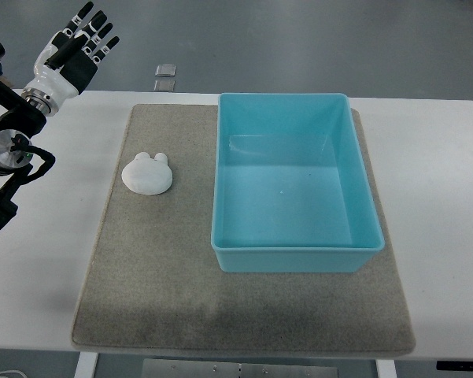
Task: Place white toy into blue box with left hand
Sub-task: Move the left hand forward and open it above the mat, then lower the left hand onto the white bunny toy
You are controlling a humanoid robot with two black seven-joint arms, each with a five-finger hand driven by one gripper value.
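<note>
A white toy (pixel 148 173) with two small ears lies on the grey mat (pixel 157 291), left of the blue box (pixel 296 260). The box is empty and sits on the mat's right half. My left hand (pixel 85 39) is raised at the top left, beyond the table's far edge, well away from the toy. Its fingers are stretched out and hold nothing. The left arm (pixel 12 146) runs down the picture's left edge. No right arm shows.
The mat lies on a white table (pixel 448 197). Two small square tiles (pixel 165 77) rest on the floor just past the table's far edge. Grey floor surrounds the table.
</note>
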